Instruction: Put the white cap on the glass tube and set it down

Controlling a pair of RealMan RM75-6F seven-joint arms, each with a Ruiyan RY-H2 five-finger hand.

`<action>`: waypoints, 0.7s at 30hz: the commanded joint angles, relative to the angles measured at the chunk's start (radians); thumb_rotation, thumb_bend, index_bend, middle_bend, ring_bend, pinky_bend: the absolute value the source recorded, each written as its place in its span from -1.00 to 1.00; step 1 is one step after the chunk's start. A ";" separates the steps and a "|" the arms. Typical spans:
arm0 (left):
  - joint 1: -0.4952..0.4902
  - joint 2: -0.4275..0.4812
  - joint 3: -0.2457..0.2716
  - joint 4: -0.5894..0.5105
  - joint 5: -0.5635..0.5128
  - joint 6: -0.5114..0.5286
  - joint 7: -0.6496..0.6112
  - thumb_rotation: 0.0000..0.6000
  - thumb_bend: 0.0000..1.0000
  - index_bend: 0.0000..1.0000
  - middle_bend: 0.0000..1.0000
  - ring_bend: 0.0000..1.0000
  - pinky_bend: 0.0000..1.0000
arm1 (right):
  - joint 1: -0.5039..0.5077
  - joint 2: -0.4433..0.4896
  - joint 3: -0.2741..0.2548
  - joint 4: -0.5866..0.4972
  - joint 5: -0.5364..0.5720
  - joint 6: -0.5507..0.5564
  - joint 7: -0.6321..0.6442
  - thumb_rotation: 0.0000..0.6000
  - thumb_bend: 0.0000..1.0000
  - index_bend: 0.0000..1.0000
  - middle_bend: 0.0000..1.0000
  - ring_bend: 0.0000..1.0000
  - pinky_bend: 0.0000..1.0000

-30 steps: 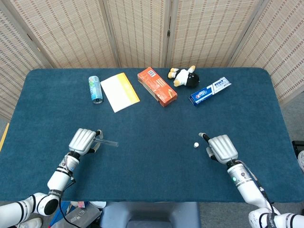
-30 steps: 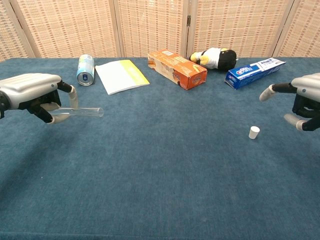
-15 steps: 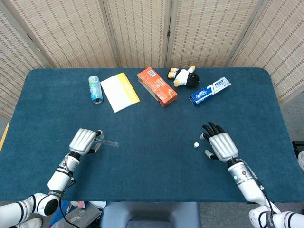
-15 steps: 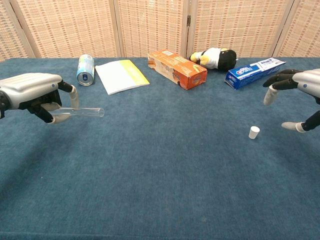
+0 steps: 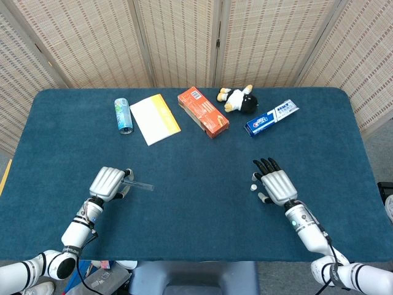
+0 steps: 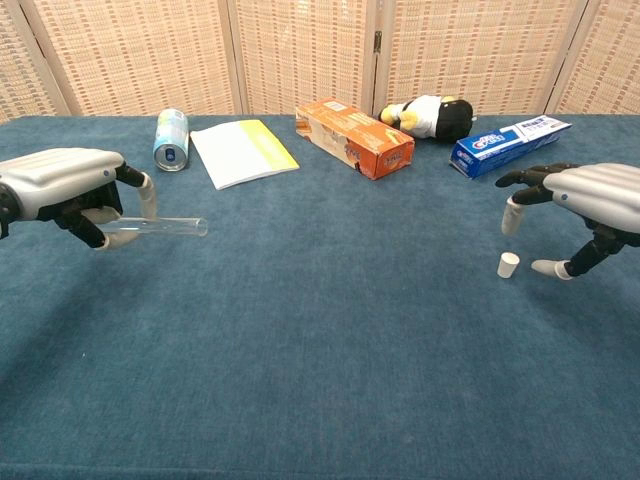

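- Glass tube [image 6: 152,227], one clear thin cylinder, lies level in the left hand [image 6: 62,190], whose fingers curl around its near end; its free end points to 3 o'clock.
- Blue felt-like table [image 5: 202,160] carries one can [image 5: 123,115], one booklet [image 5: 155,118], one orange box [image 5: 203,112], one plush penguin [image 5: 237,99], one toothpaste box [image 5: 271,117] along 12 o'clock.
- White cap [image 6: 508,265], one small cup shape, stands on the cloth.
- Right hand [image 6: 580,200] hovers just right of the cap, fingers spread, holding nothing; only the chest view shows the gap beneath.

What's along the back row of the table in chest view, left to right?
Drink can → yellow-and-white booklet → orange box → plush penguin → blue toothpaste box.
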 commanded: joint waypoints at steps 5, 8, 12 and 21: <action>0.001 -0.003 0.002 0.005 -0.002 -0.002 -0.001 1.00 -0.21 0.28 0.93 0.89 1.00 | 0.027 -0.055 0.002 0.077 0.016 -0.051 0.017 1.00 -0.39 -0.23 -0.87 -1.00 -1.00; 0.002 -0.005 0.002 0.008 -0.002 -0.003 -0.003 1.00 -0.21 0.28 0.93 0.89 1.00 | 0.031 -0.062 0.004 0.088 0.017 -0.057 0.024 1.00 -0.37 -0.21 -0.87 -1.00 -1.00; 0.002 -0.006 0.002 0.013 0.000 -0.002 -0.006 1.00 -0.21 0.28 0.93 0.89 1.00 | 0.032 -0.065 0.005 0.092 0.015 -0.058 0.030 1.00 -0.36 -0.20 -0.87 -1.00 -1.00; 0.002 -0.009 0.003 0.019 0.001 -0.005 -0.010 1.00 -0.21 0.29 0.93 0.89 1.00 | 0.035 -0.066 0.009 0.089 0.024 -0.061 0.026 1.00 -0.35 -0.18 -0.87 -1.00 -1.00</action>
